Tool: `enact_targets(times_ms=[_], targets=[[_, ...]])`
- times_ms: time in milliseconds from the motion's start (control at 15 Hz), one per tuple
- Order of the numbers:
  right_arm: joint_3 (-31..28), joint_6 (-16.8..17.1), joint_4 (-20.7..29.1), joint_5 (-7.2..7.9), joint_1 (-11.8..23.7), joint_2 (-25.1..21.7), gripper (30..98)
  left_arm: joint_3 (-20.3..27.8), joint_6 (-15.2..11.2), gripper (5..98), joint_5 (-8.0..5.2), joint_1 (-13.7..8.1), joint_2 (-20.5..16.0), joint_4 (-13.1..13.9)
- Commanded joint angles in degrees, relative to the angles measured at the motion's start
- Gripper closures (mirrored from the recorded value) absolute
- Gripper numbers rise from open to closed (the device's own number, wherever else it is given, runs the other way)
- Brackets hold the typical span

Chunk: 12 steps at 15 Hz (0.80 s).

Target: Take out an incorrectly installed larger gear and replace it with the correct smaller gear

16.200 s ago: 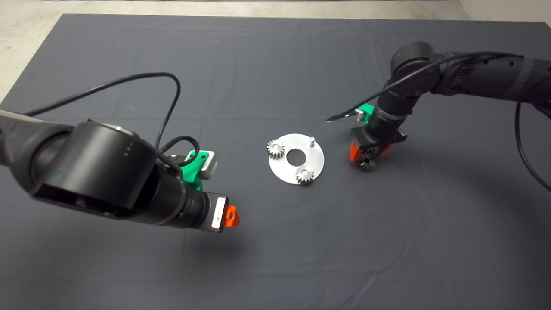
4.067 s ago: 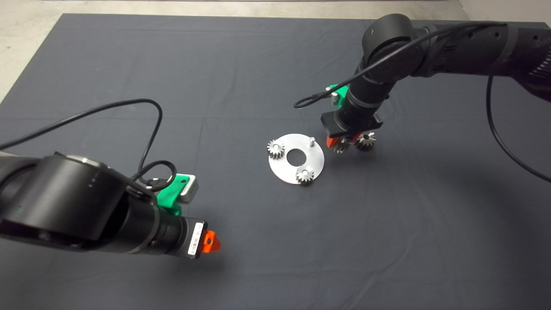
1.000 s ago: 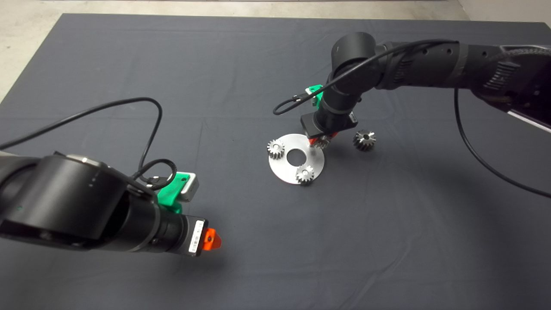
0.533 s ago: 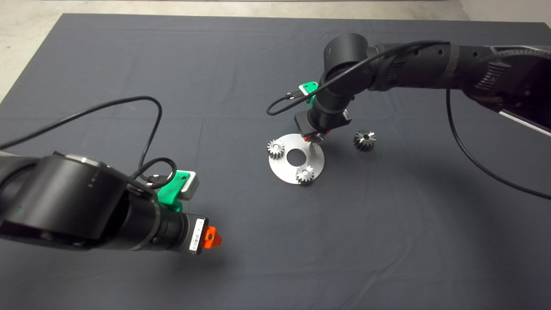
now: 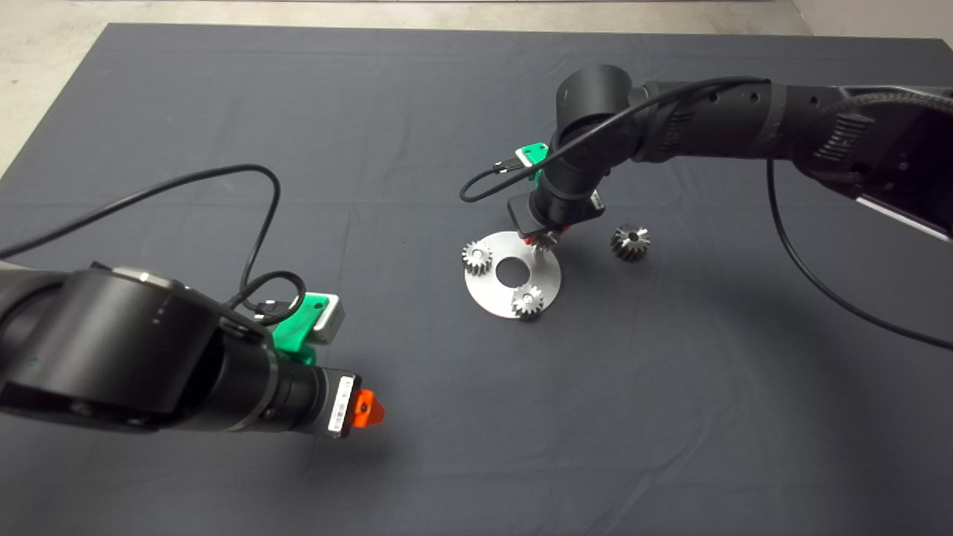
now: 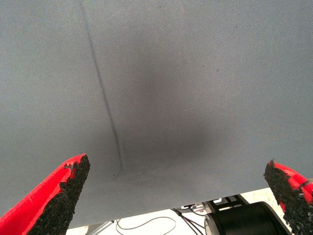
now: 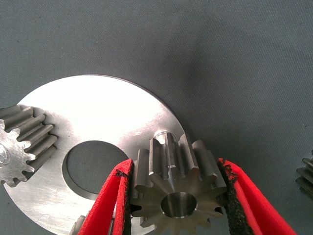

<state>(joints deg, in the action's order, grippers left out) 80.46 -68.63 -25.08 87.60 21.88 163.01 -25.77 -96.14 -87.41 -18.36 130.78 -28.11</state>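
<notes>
My right gripper (image 5: 546,237) is shut on the smaller gear (image 7: 178,193), its red fingers (image 7: 110,200) pressing on opposite teeth. It holds the gear over the far edge of the round steel plate (image 5: 497,298), just in front of the bare peg (image 7: 164,135); whether the gear touches the peg I cannot tell. The larger gear (image 5: 630,243) lies on the mat to the right of the plate, and its edge (image 7: 307,177) shows in the right wrist view. My left gripper (image 5: 365,411) hovers open over bare mat at the lower left.
Two small bright gears (image 5: 476,256) (image 5: 527,301) sit on pegs on the plate, around its centre hole (image 5: 511,271). The dark mat (image 5: 670,417) covers the table. A black cable (image 5: 253,223) loops above the left arm.
The right gripper set the larger gear down on the mat, then carried the smaller gear from beside it leftward over the plate's peg, shifting only slightly in the last half second. The left arm drew back toward the lower left, then stayed nearly still.
</notes>
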Motion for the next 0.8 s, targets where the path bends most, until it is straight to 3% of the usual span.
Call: enact_targets(times_ms=[0, 733], targets=[[-0.2, 0.1, -2.1, 7.4, 1.8, -0.2, 90.9, 0.0, 0.2, 11.5, -0.66, 0.0, -0.3, -0.6], [-0.1, -0.4, -1.7, 7.4, 1.7, -0.1, 91.0, -0.3, 0.2, 11.5, -0.57, 0.8, -0.1, -0.6]])
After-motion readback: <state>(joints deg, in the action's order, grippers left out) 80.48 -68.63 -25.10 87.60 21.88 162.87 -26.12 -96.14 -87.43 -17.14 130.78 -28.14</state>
